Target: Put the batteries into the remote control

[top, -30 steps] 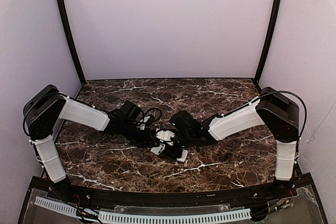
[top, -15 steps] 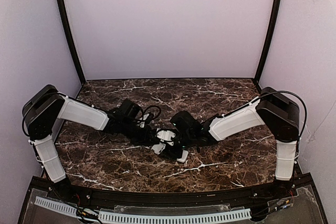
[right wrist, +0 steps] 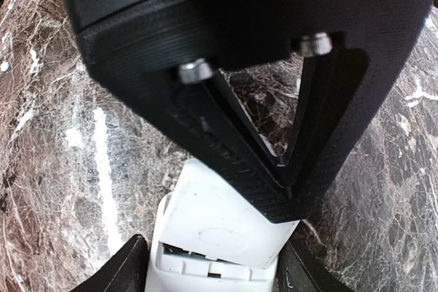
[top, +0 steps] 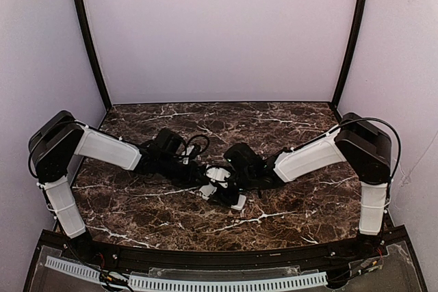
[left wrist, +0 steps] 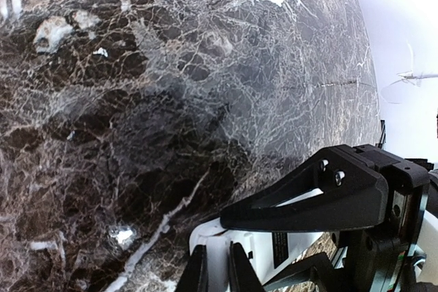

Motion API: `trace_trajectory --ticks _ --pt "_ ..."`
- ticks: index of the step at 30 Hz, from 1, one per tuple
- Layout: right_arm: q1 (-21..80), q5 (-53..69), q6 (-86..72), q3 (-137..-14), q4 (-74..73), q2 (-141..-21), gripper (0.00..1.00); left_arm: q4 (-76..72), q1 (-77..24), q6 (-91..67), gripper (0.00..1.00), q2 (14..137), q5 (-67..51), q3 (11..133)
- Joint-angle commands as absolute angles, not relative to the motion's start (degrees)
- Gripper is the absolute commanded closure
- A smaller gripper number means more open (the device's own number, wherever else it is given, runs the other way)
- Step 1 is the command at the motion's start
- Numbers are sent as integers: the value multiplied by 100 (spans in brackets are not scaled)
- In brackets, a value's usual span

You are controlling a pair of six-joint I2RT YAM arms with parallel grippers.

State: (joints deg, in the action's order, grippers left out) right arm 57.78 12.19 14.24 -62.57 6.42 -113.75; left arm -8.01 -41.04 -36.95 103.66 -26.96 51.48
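The white remote control [right wrist: 171,268] lies back-up on the marble between both arms, also in the top view [top: 237,202] and the left wrist view [left wrist: 301,241]. My right gripper [right wrist: 213,268] straddles it, a finger against each long side. A white battery cover [right wrist: 219,217] sits tilted over the recess, with a dark gap under its near edge. My left gripper [left wrist: 217,271] is shut on that cover's edge; its black fingers [right wrist: 239,148] come down from above in the right wrist view. No batteries show in any view.
The dark marble table [top: 287,217] is walled by pale panels at the back and sides. Both arms [top: 109,150] [top: 308,156] reach inward and crowd the middle. A black rail [top: 205,259] runs along the near edge.
My left jaws have closed further onto the cover's edge. The right jaws have narrowed against the remote. Both wrists have shifted only slightly.
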Motion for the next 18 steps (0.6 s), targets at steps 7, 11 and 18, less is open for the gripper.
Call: trace_trajectory --ticks 7,11,18 --pt "5622 922 1019 -6217 948 -11259 42 -419 -4121 -3648 100 10591 -2353 4897" --pt "5625 863 819 -6153 1091 -11216 45 -435 -4122 -3612 100 10624 -2282 4840" --pt "5632 966 649 -5998 1234 -11246 44 -469 -4100 -3620 100 10719 -2199 4742"
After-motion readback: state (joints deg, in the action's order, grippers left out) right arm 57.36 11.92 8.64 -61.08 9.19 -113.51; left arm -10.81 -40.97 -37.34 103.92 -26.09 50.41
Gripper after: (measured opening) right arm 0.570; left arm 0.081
